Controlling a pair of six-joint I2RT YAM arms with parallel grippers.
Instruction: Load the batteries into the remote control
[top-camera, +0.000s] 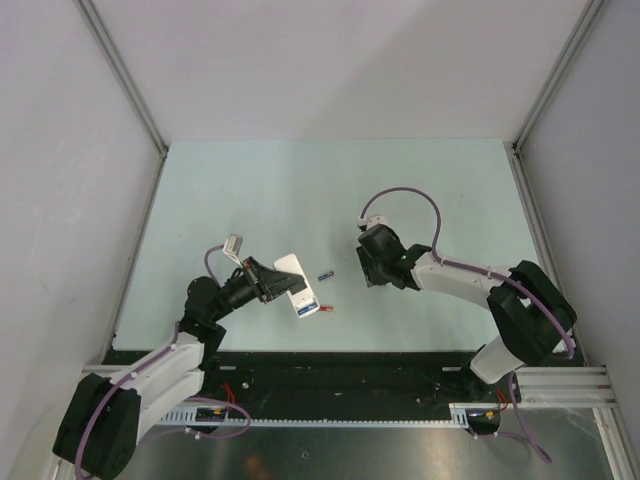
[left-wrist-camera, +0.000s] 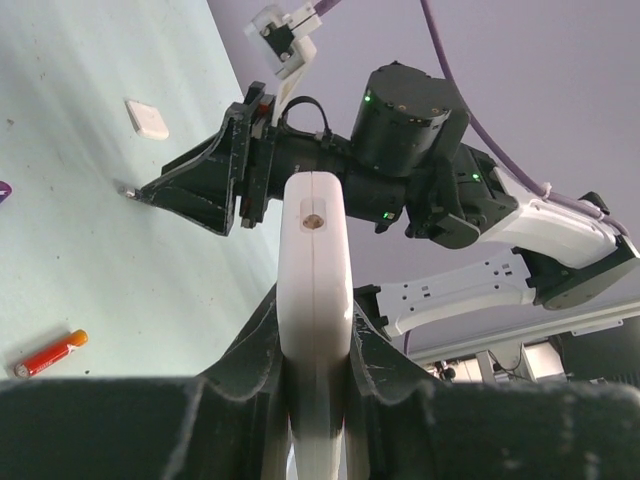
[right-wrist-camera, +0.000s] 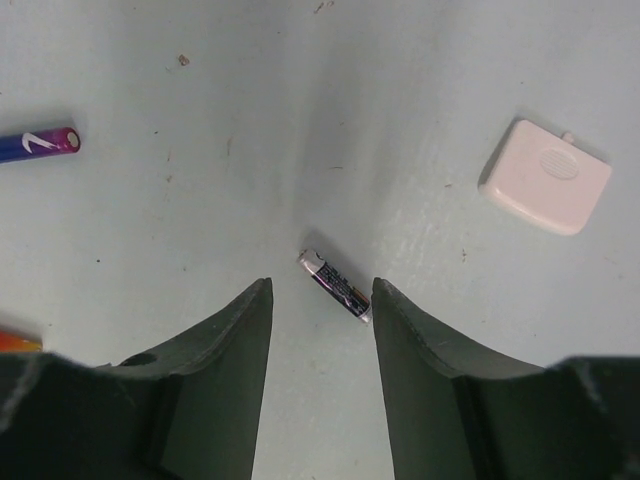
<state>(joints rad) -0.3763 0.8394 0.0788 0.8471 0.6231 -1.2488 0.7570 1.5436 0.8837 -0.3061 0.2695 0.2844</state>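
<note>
My left gripper (top-camera: 272, 283) (left-wrist-camera: 315, 310) is shut on the white remote control (top-camera: 291, 277) (left-wrist-camera: 313, 260), gripping its two faces, so its edge faces the wrist camera. A bright blue battery (top-camera: 303, 308) shows at the remote's near end. My right gripper (top-camera: 367, 273) (right-wrist-camera: 321, 285) hangs open just above the table. A dark battery with silver ends (right-wrist-camera: 335, 285) lies slantwise between its fingertips, close to the right finger. A dark blue-purple battery (top-camera: 325, 273) (right-wrist-camera: 38, 143) and a red battery (top-camera: 326, 308) (left-wrist-camera: 50, 353) lie loose on the table between the arms.
A small white cover plate (right-wrist-camera: 545, 177) (left-wrist-camera: 147, 118) lies flat on the pale green table (top-camera: 300, 190), a little beyond the right gripper. Grey walls enclose the table at the left, back and right. The purple cable (top-camera: 405, 195) loops above the right wrist.
</note>
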